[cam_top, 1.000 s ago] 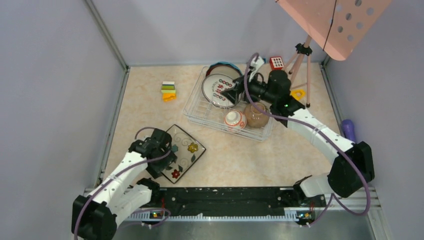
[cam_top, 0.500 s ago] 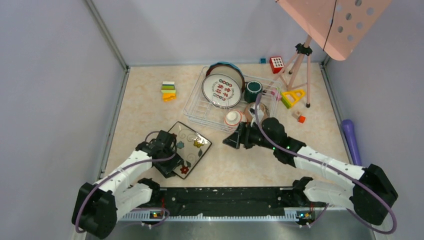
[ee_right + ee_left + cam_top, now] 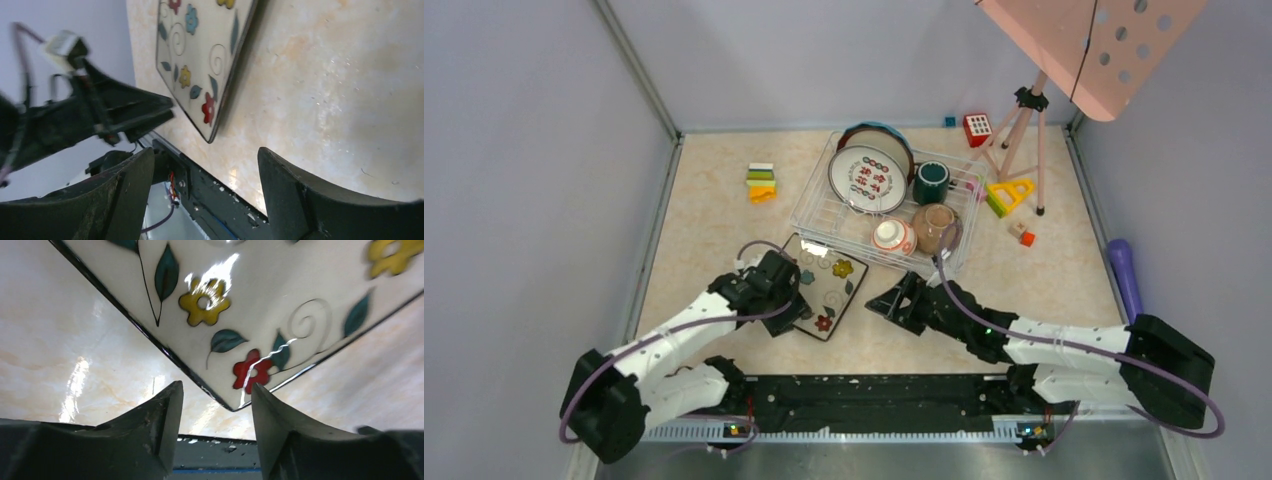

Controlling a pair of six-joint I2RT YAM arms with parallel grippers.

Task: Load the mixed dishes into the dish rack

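Left gripper point(image 3: 216, 390): jaws parted, clamping nothing. The near corner of the square floral plate point(image 3: 829, 283) pokes into the gap between its fingers. I cannot tell whether either finger touches the rim.

The plate is on the table point(image 3: 714, 220), outside the dish rack point(image 3: 816, 215) and just in front of its near-left corner.

Right gripper point(image 3: 206, 157): low over the table just right of the plate, facing it, jaws spread wide and empty.

In the rack, the white red-marked plate point(image 3: 867, 180) stands on edge at the far left, with the blue polka-dot plate point(image 3: 876, 130) behind it. The teal mug point(image 3: 931, 182) is upright to their right. The red-white bowl point(image 3: 893, 237) and tan bowl point(image 3: 936, 228) sit side by side along the near side.
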